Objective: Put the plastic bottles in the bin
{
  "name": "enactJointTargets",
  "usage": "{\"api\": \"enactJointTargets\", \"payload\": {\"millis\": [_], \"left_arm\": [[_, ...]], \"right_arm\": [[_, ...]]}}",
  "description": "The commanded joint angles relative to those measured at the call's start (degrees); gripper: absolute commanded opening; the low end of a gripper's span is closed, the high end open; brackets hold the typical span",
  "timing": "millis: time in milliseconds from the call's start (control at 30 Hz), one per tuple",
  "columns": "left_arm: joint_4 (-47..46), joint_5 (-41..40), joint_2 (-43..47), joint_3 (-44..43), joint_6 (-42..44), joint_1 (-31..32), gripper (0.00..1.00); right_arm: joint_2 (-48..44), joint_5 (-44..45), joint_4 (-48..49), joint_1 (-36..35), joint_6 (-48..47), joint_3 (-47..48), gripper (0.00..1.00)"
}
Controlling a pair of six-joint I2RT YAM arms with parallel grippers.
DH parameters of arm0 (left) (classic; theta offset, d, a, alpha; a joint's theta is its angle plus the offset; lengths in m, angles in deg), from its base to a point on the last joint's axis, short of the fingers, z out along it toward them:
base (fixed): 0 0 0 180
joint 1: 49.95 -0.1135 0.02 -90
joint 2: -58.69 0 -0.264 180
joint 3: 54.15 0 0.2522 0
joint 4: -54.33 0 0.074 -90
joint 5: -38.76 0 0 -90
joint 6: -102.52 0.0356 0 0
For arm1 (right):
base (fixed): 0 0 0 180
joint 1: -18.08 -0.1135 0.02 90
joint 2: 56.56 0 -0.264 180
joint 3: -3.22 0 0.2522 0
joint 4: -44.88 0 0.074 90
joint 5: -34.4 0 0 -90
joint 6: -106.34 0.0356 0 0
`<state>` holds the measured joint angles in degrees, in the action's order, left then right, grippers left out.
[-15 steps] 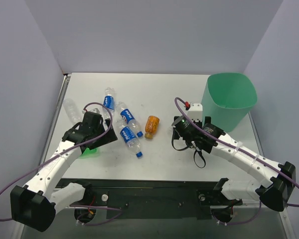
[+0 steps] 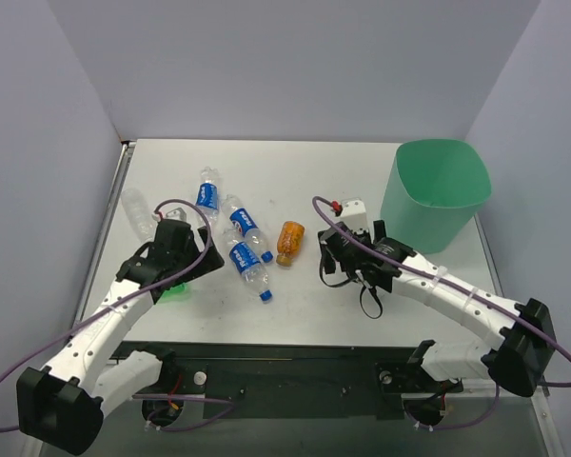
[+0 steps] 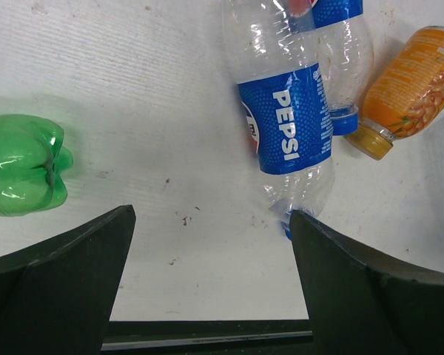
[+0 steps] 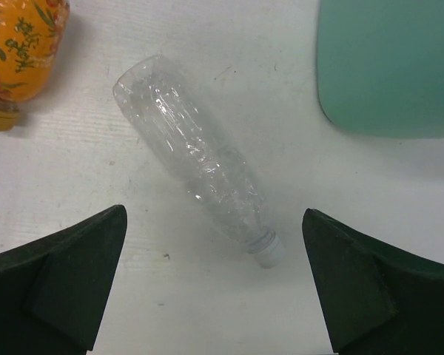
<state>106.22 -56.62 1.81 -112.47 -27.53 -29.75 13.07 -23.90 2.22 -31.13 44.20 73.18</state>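
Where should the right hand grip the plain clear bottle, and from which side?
Grip the plain clear bottle across its mid-body, from above: it lies flat and slanted, neck tapering, so turn the open right hand to span its width.

Pepsi bottles [image 2: 236, 221], orange bottle [image 2: 289, 241], clear bottle [image 4: 196, 163] lying flat; bin [image 2: 423, 224] upright

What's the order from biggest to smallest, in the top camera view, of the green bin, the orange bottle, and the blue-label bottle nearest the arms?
1. bin, by far the largest.
2. blue-label bottle, long and slim.
3. orange bottle, clearly shorter.
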Motion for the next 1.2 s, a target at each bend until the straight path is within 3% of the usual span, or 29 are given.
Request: {"api": "enactJointTargets", "payload": {"millis": [0,167,367,500,633,733,800,967,1167], "left_arm": [[-7.9,-0.9,4.7,3.3,-1.2,0.5,0.97],[-11.2,-3.2,11.7,8.1,-3.6,0.6,0.97],[-9.7,-2.8,10.4,7.9,-3.3,0.6,0.97],[-9.0,-2.3,9.1,7.2,-3.2,0.6,0.97],[-9.0,-2.3,8.9,7.2,-3.3,0.6,0.97],[-8.5,-2.3,8.4,6.2,-2.5,0.6,0.97],[-7.9,-2.5,8.0,5.4,-2.0,0.6,0.97],[-7.8,-3.1,7.3,4.0,-1.0,0.6,0.97],[-7.3,-2.2,3.8,1.7,-0.5,0.6,0.97]], "right_arm": [[6.6,-3.5,-1.3,2.4,-6.9,2.3,1.0],[13.9,-9.7,1.2,4.0,-15.2,2.9,0.99],[22.2,-12.6,3.9,6.6,-19.7,3.8,0.95],[26.5,-12.9,4.9,7.9,-20.9,4.5,0.86],[27.7,-13.1,4.0,7.9,-21.3,6.1,0.66],[25.6,-12.9,0.9,8.1,-20.7,8.1,0.46],[22.2,-13.5,-1.6,7.9,-20.4,10.0,0.4],[9.9,-14.2,-5.6,8.9,-21.4,20.5,0.39],[3.2,-12.7,-3.0,18.0,-23.0,34.9,0.4]]}}
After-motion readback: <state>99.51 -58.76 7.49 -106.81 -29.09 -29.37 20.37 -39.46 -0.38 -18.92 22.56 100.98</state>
